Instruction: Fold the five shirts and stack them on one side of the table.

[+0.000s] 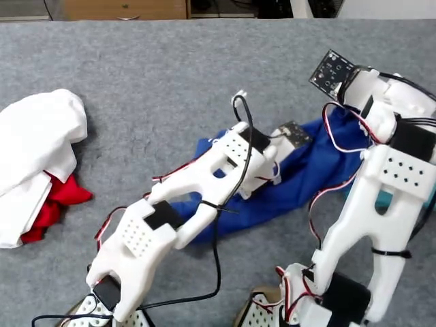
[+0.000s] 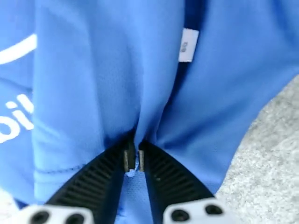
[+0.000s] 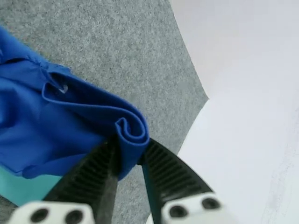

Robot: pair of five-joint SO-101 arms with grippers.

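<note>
White shirt (image 1: 37,150) sits bunched at the table's (image 1: 170,68) left edge, with the red shirt (image 1: 58,201) poking out under it. That's a loose heap, not a folded stack. Bare felt lies between the heap and the arms.

Left gripper (image 2: 133,158) is clenched on a pinch of the blue shirt (image 1: 293,184) near table centre. The fabric puckers into the jaw tips, and the white tag (image 2: 188,45) lies just beyond.

Right gripper (image 3: 128,149) is clamped on a rolled fold of the same shirt, toward the right edge. A teal cloth (image 3: 18,189) shows under the blue.

The two-point hold reads as setup to stretch the shirt flat or carry one side over for a fold. The blue shirt is creased, lies diagonally, and is partly under the left arm.

Room: the strip along the far edge is open, good for spreading. The right side is tight, since the felt's edge is close to the right gripper. Any pull likely wants to go inward, stopping short of the left heap.
</note>
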